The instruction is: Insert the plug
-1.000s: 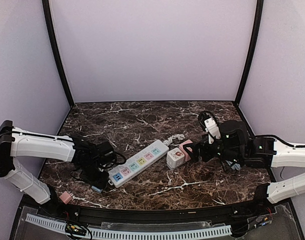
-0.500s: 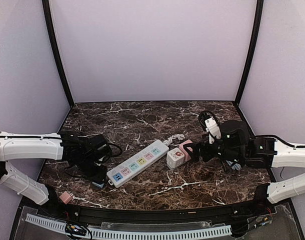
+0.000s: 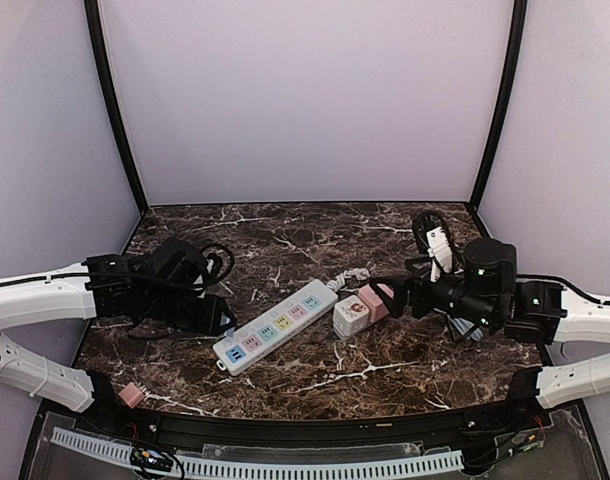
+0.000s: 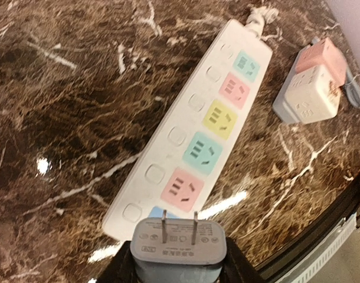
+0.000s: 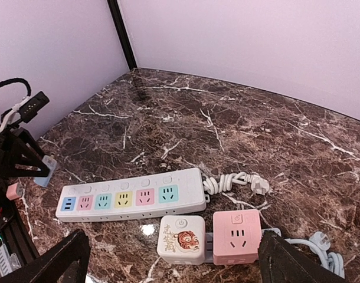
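Observation:
My left gripper (image 4: 177, 266) is shut on a grey plug (image 4: 177, 250) whose two flat prongs point forward. It hovers just off the near end of the white power strip (image 4: 209, 124), over its blue socket and short of the pink one. From above, the left gripper (image 3: 217, 318) sits left of the strip (image 3: 275, 325), which lies diagonally mid-table. My right gripper (image 3: 387, 298) stands open beside the cube sockets with nothing between its fingers (image 5: 56, 259). The right wrist view shows the strip (image 5: 133, 194) whole.
A white cube socket (image 5: 181, 239) with a tiger picture and a pink cube socket (image 5: 237, 236) sit joined right of the strip. The strip's coiled white cord (image 5: 233, 183) lies behind them. A small pink object (image 3: 132, 395) rests near the front-left table edge.
My left arm has drawn back and to the right with the plug, from low at the strip's near end to a higher spot beside it. The right arm shifted slightly right.

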Available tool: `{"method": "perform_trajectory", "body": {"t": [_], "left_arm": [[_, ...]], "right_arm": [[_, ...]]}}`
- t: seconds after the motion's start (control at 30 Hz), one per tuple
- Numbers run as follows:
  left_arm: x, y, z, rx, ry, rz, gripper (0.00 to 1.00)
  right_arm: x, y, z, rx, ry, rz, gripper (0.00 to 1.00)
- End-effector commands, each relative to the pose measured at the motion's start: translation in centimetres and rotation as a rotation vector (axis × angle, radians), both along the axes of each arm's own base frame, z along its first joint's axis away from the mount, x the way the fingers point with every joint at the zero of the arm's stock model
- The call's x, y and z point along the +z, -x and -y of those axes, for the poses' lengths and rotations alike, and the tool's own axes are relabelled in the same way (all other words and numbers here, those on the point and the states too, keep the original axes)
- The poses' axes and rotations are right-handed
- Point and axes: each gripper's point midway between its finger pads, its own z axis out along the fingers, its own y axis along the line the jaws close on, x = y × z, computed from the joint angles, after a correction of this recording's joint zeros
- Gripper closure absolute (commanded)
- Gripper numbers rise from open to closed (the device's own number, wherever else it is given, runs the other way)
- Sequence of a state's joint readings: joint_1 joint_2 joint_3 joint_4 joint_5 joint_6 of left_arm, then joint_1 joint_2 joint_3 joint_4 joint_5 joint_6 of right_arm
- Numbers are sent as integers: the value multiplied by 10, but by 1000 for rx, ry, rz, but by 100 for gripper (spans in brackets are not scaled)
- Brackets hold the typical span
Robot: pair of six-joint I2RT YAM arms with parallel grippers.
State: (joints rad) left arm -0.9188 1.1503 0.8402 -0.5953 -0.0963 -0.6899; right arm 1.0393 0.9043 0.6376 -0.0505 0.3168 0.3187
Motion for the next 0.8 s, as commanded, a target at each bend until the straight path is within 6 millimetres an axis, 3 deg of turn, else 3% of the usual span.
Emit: {"method": "perform_trajectory", "body": {"t": [0.0, 0.2, 0.27, 0.3, 0.4, 0.7, 0.77], "left_arm": [[27, -29, 32, 38, 199, 141, 99], [50, -53, 66, 60, 385, 228, 99], [73, -65, 83, 69, 500, 284, 99], [73, -68, 88, 77, 514, 280, 99], [98, -78, 103, 81, 611, 324, 99], [159, -96, 107, 134, 735, 446, 99], [165, -98, 106, 151, 748, 448, 99]], "right_arm": [[25, 3, -5, 30, -140, 69, 1], [41, 7, -12, 74, -212, 132, 1], [45, 8, -15, 82, -246, 151, 1], [47, 8, -17, 89, -259, 158, 1], [53, 9, -24, 113, -282, 183, 1], [76, 15, -37, 134, -318, 302, 1], [77, 16, -43, 141, -315, 315, 1]]}}
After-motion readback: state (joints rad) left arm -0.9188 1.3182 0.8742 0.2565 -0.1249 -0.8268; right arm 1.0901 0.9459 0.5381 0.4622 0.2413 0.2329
